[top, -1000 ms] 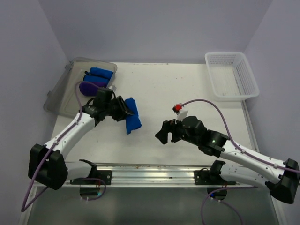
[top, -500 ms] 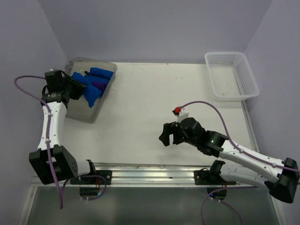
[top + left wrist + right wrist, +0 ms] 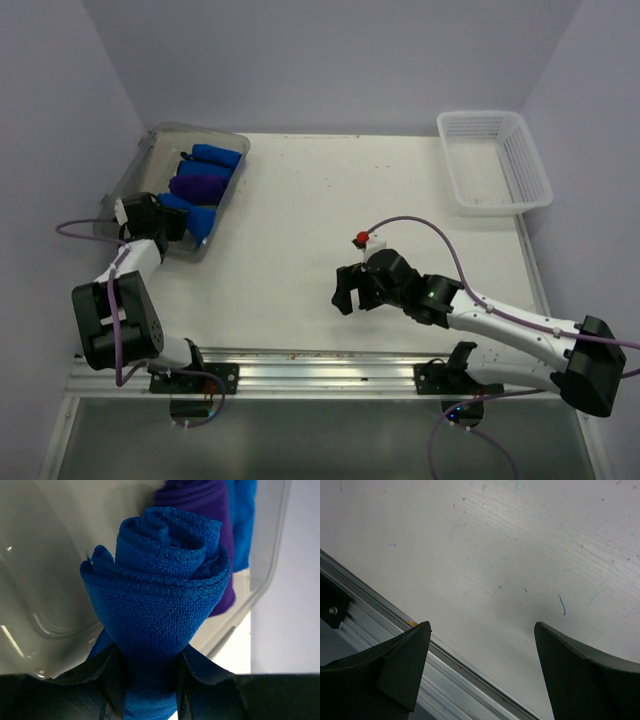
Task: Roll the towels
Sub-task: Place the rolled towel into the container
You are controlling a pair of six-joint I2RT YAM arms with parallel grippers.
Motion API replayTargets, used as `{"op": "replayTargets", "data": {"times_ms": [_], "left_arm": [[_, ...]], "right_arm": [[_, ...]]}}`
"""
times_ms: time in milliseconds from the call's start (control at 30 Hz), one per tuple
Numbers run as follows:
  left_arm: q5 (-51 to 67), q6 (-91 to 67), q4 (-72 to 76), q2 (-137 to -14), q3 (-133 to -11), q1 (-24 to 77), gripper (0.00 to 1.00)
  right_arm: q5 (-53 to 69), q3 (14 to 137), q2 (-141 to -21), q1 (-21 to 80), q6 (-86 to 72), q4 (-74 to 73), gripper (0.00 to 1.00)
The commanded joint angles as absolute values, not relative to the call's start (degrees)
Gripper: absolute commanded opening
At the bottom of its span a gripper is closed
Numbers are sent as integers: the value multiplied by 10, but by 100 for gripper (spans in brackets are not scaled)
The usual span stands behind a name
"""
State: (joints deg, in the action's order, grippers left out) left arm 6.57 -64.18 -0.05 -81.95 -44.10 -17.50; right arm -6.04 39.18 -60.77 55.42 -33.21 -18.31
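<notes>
View from above: the table (image 3: 330, 200) fills the middle of the frame; a clear grey tray (image 3: 125, 185) sits at its upper left and a white mesh basket (image 3: 495, 160) at its upper right; the right gripper (image 3: 482, 630) hangs over bare table at lower centre, jaws spread wide and holding nothing; the left gripper (image 3: 172, 222) reaches into the tray's near end, jaws partly closed and pinching a rolled blue towel (image 3: 160, 605) by its lower end (the coil's spiral faces the wrist camera); beyond it in the tray lie a purple towel (image 3: 200, 186) and two more blue towels (image 3: 215, 155), all rolled. Step in hand, by judgement: stowing a finished roll; the next move calls for lowering it beside the purple one, then parting the jaws gently so the coil does not spring loose.
</notes>
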Motion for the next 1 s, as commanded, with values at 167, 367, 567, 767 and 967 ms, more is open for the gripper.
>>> {"op": "replayTargets", "data": {"times_ms": [167, 367, 567, 767, 967], "left_arm": [[45, -676, 152, -887, -441, -178, 34], [51, -680, 161, -937, -470, -178, 34], [58, -680, 150, -973, -517, -178, 34], [76, -667, 121, -1041, -569, -174, 35], [76, -659, 106, -1050, -575, -173, 50]], "right_arm": [[-40, 413, -643, 553, -324, -154, 88], [-30, 415, -658, 553, -328, -149, 88], [-16, 424, -683, 553, -329, -140, 88], [-13, 427, -703, 553, -328, -133, 88], [-6, 434, -723, 553, -330, -127, 88]]}}
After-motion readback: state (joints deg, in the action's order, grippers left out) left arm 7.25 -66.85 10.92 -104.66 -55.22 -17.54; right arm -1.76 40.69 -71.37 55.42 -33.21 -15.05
